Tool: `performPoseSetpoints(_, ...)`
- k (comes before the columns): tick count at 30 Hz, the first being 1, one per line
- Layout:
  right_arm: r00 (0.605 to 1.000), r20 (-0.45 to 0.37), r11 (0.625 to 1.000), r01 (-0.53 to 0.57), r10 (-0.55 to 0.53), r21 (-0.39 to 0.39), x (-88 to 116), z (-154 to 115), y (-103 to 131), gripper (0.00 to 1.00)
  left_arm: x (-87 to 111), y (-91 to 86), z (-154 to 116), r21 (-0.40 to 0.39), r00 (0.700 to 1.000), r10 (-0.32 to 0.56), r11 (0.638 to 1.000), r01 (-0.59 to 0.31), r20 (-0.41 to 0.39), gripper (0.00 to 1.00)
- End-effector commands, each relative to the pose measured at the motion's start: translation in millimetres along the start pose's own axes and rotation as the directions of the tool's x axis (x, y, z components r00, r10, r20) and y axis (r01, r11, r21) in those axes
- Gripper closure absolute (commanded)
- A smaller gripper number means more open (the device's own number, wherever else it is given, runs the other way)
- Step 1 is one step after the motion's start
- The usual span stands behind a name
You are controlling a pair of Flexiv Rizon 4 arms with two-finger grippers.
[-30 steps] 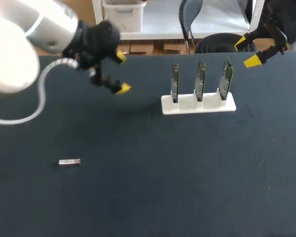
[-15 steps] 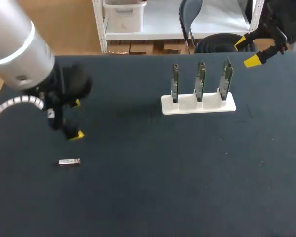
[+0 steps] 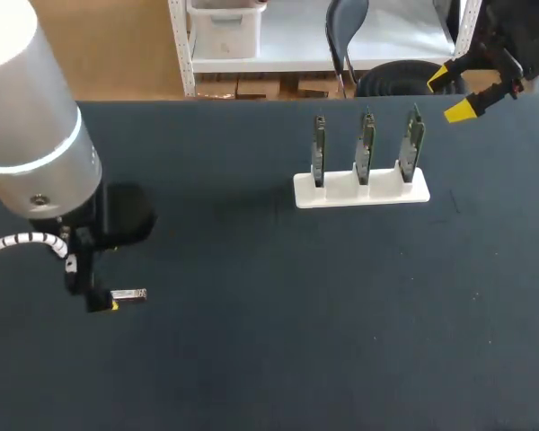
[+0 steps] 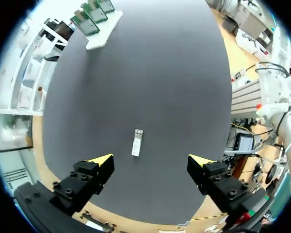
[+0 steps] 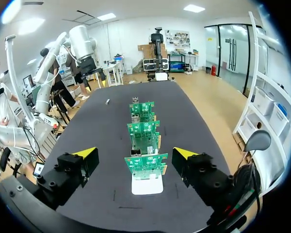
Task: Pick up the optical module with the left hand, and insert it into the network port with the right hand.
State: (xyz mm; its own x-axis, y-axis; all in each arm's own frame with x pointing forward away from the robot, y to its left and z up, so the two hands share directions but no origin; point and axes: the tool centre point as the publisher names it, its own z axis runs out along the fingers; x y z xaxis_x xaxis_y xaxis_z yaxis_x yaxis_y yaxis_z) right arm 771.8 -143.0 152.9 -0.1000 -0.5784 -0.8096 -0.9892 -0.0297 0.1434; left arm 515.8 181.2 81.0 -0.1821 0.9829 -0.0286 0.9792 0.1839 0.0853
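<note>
Your left gripper [image 4: 150, 160] is hovering open over the optical module [image 4: 137, 142], I judge ready for pinching its long sides. The module is lying flat near the left edge of the table [image 3: 269, 359], its long axis running sideways across the table. Your right gripper [image 3: 449, 92] is hanging open beyond the white stand [image 3: 361, 190] holding the network-port boards [image 3: 365, 144].

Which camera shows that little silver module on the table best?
The left wrist view: the optical module lies unobstructed, just ahead of the open left gripper. The head view shows it small beside that gripper; the right wrist view, only a distant speck.
</note>
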Motion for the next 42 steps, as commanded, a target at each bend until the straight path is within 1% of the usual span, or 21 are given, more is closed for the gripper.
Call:
performPoseSetpoints(1,1.000,0.000,1.000,0.000,0.000,0.004,0,0,2,0.00,4.9,1.9,15,0.030,1.000,0.013,0.999,-0.013,-0.003,0.00)
performPoseSetpoints(6,1.000,0.000,1.000,0.000,0.000,0.004,0,0,2,0.00,8.5,0.3,29,0.050,0.998,0.045,0.998,-0.043,-0.032,0.00)
performPoseSetpoints(9,1.000,0.000,1.000,0.000,0.000,0.004,0,0,2,0.00,7.4,1.6,38,0.060,0.998,0.056,0.997,-0.055,-0.030,0.00)
performPoseSetpoints(11,1.000,0.000,1.000,0.000,0.000,0.004,0,0,2,0.00,6.9,2.4,44,0.071,0.996,0.080,0.995,-0.077,-0.039,0.00)
performPoseSetpoints(15,1.000,0.000,1.000,0.000,0.000,0.004,0,0,2,0.00,7.5,5.5,54,0.077,0.995,0.088,0.993,-0.085,-0.038,0.00)
performPoseSetpoints(18,1.000,0.000,1.000,0.000,0.000,0.004,0,0,2,0.00,11.9,8.8,60,0.070,0.997,0.064,0.996,-0.061,-0.040,0.00)
performPoseSetpoints(27,1.000,0.000,1.000,0.000,0.000,0.004,0,0,2,0.00,22.4,10.8,77,0.088,0.996,0.056,0.995,-0.050,-0.063,0.00)
performPoseSetpoints(36,1.000,0.000,1.000,0.000,0.000,0.004,0,0,2,0.00,22.8,25.2,85,0.065,0.998,0.039,0.997,-0.036,-0.046,0.00)
performPoseSetpoints(42,1.000,0.000,1.000,0.000,0.000,0.004,0,0,2,0.00,24.1,29.3,92,0.071,0.998,0.041,0.997,-0.039,-0.036,0.00)
